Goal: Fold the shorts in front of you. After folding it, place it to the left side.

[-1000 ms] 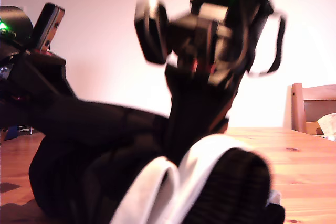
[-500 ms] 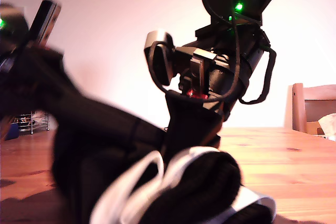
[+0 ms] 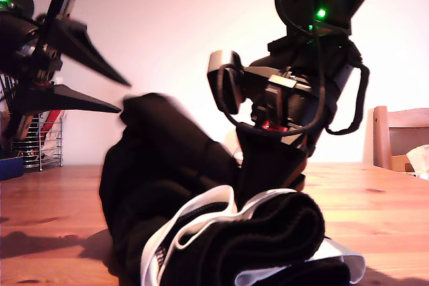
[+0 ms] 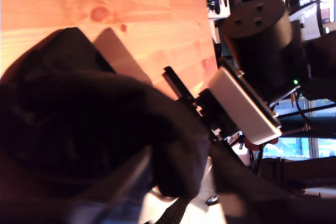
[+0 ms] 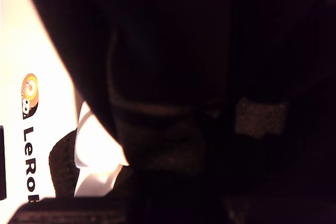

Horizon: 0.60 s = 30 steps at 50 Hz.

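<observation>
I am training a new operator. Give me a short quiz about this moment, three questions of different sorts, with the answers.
1. True or false: my first tool, at the exterior view's left, is open and holds nothing.
2. The shorts are: A) spread flat on the table; B) bunched in a heap on it; C) hanging off its edge.
3. Fill in: the trim on the shorts is ____ in colour.

Key: 1 true; 2 B; 3 white.
</observation>
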Each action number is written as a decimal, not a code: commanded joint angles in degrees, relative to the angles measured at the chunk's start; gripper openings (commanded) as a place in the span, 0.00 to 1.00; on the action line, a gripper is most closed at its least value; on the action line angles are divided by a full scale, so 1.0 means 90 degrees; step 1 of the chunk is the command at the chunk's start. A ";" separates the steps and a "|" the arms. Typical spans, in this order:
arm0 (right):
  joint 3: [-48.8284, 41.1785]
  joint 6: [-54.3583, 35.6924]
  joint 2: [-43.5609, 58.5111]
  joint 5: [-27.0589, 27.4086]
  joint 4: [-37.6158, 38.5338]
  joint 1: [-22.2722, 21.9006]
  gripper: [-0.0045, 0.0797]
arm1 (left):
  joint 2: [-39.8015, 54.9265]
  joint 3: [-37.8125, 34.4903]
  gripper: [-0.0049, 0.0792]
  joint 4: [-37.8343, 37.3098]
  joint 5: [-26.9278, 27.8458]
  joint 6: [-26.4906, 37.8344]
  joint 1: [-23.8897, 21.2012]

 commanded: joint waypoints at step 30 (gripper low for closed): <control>-0.0124 0.0466 0.0233 -0.0726 -0.0415 -0.0238 0.04 | 0.0493 -0.0032 0.41 0.0012 -0.0270 0.1457 -0.0755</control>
